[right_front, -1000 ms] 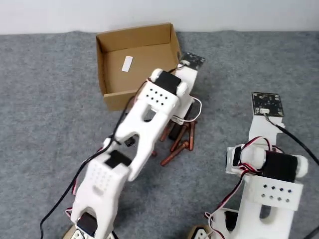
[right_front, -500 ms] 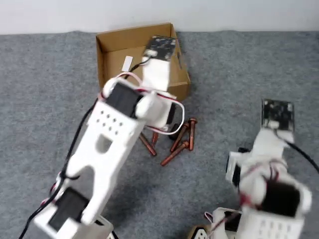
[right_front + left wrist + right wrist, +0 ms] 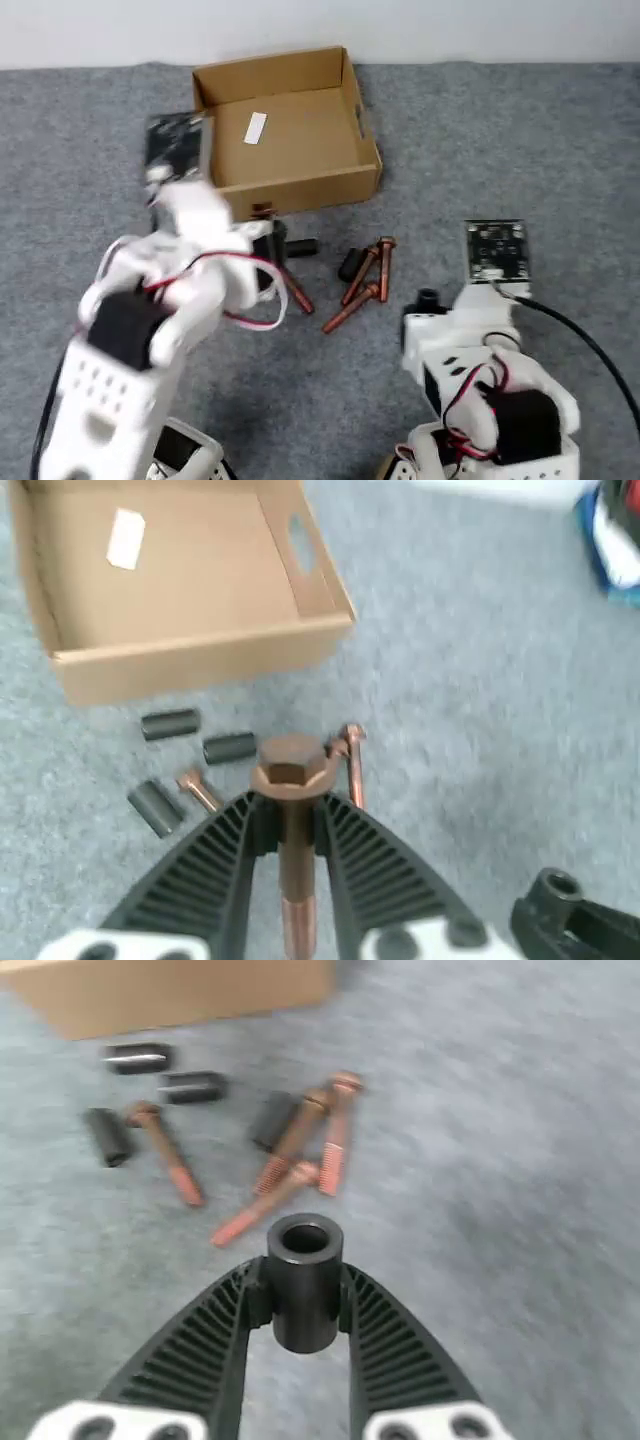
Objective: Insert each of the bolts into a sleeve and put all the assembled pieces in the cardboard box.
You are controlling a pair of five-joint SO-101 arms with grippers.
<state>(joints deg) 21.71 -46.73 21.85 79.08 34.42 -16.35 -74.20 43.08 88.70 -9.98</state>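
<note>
**Desk:** What's nearest on your feeds?

**Me:** On my left gripper (image 3: 290, 822), the ribbed black fingers pinch a copper bolt (image 3: 288, 768) just under its hex head. The threaded end runs off the frame edge. My right gripper (image 3: 303, 1298) is clamped on a sleeve (image 3: 304, 1260), a short, smooth black tube with its bore facing the camera.

**Desk:** And beyond those?

**Me:** On the nubby grey carpet (image 3: 500, 150) I see three loose bolts (image 3: 362, 285) fanned together. Another sleeve (image 3: 352, 264) lies right against them at their 11 o'clock. From the right wrist I make out a fourth bolt (image 3: 165, 1155) and three more sleeves (image 3: 192, 1087), all blurred. From overhead, my left arm (image 3: 190, 290) covers part of that group.

**Desk:** The box?

**Me:** The cardboard box (image 3: 300, 192) sits at 11 o'clock from the pile. It is plain brown and open-topped, with a white label (image 3: 256, 127) on its floor and a slot (image 3: 303, 542) cut in one wall.
</note>
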